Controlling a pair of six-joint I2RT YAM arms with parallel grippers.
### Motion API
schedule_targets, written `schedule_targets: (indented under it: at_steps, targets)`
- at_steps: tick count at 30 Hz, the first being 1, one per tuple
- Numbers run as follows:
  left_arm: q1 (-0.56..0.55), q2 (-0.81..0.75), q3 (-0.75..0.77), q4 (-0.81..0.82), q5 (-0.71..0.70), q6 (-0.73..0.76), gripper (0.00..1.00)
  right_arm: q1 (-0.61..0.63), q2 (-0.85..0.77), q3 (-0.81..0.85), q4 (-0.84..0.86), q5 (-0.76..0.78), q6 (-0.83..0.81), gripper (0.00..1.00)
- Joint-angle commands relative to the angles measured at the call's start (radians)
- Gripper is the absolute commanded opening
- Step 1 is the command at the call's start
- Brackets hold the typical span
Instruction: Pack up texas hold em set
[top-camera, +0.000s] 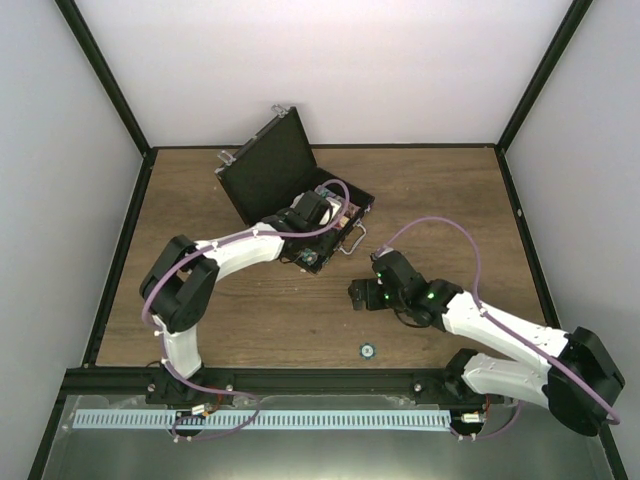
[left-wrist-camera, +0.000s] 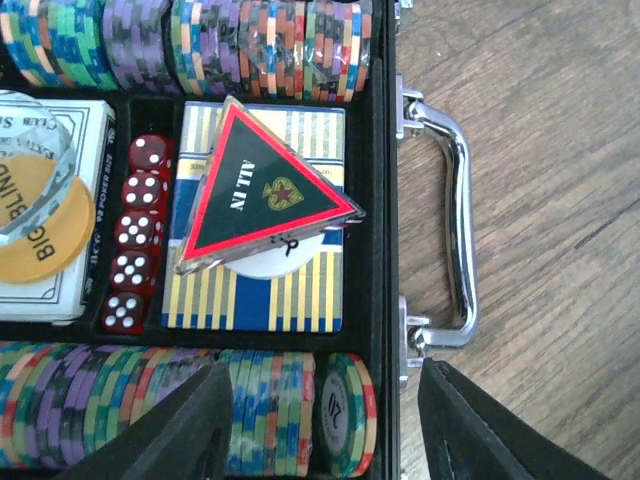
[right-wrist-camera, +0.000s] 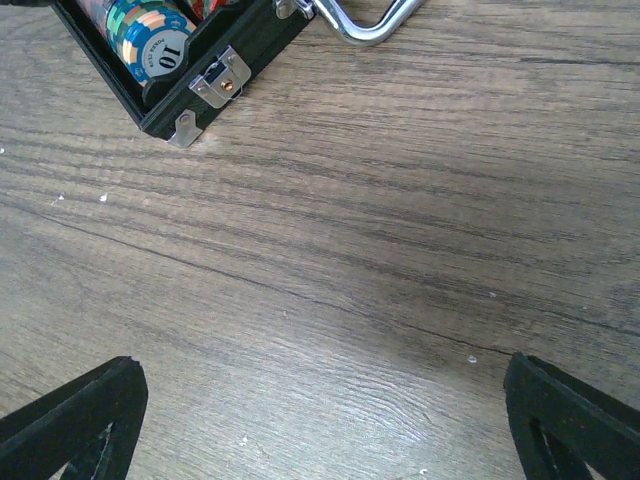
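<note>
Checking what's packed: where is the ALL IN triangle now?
Left wrist view: the ALL IN triangle lies inside the open briefcase, on the striped card deck, right of the red dice.

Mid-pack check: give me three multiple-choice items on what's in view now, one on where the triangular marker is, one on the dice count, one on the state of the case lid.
1. Where does the triangular marker lie?
A. On the table beside the case
B. On the bare wood in front of the arms
C. Atop the striped card deck inside the briefcase

2. How many red dice sit in the column beside that deck?
A. Three
B. Five
C. Eight

3. What state is the lid in?
A. Open, standing up
B. Shut and latched
C. Taken off, flat on the table

Answers: C, the left wrist view shows the marker lying over the deck in the middle compartment; B, five dice count out in that column; A, the top view shows the lid raised behind the tray.
</note>
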Motion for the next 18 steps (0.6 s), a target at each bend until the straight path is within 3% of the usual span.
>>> schedule_targets:
  at_steps: [1, 5, 8, 13, 18]
  targets:
    - [-0.005, -0.096, -0.022, -0.005, -0.036, -0.067, 0.62, -0.005, -0.02, 0.004, -0.039, -0.004, 0.008, 0.99]
    - [-0.001, -0.235, -0.152, 0.049, -0.025, -0.185, 0.83, -0.004, -0.004, 0.017, -0.101, -0.02, 0.006, 0.99]
    - [0.003, -0.343, -0.279, 0.109, 0.014, -0.298, 0.93, 0.001, 0.024, 0.024, -0.132, -0.051, 0.031, 0.96]
    - [0.007, -0.503, -0.468, 0.156, 0.061, -0.443, 0.98, 0.076, 0.089, 0.041, -0.21, -0.062, 0.126, 0.93]
    - [0.009, -0.591, -0.551, 0.116, 0.071, -0.469, 0.99, 0.209, 0.177, 0.052, -0.31, -0.053, 0.265, 0.87]
